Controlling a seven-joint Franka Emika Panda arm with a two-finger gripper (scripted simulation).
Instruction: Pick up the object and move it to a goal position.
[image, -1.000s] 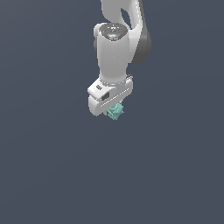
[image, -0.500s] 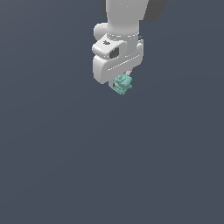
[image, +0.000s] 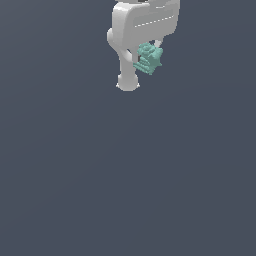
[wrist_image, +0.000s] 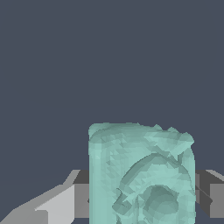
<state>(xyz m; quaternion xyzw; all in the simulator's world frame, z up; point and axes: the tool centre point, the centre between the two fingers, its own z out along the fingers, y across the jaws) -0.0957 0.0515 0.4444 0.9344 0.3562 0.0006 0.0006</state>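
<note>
The white pincer (image: 150, 52) is high up near the top of the exterior view, and it holds the object (image: 148, 58), a small teal-green lumpy block. The block sits right between the two fingers, tucked under the big white body of the hand, so only part of it sticks out below. It hangs in the air, well apart from the dark grey floor under it. Nothing else touches it. In the wrist view the object (wrist_image: 141, 175) fills the space between the grey fingers (wrist_image: 81, 199), one on each side, and both press against its sides. You can see a round swirl mark raised on its face. The block looks a bit taller than it is wide, and its long side seems to run along the fingers, pointing away from the hand. That matters for the next move: the block is already in the grip and points the same way the hand points, so wherever the hand goes, the block goes too. No goal mark can be seen in either picture, so I cannot tell which way the goal lies or how close it is. My guess is that the picking-up part is done and the carrying part is what is left. The grip looks snug, but the block is bumpy, so a fast swing could make it slip or twist.
</note>
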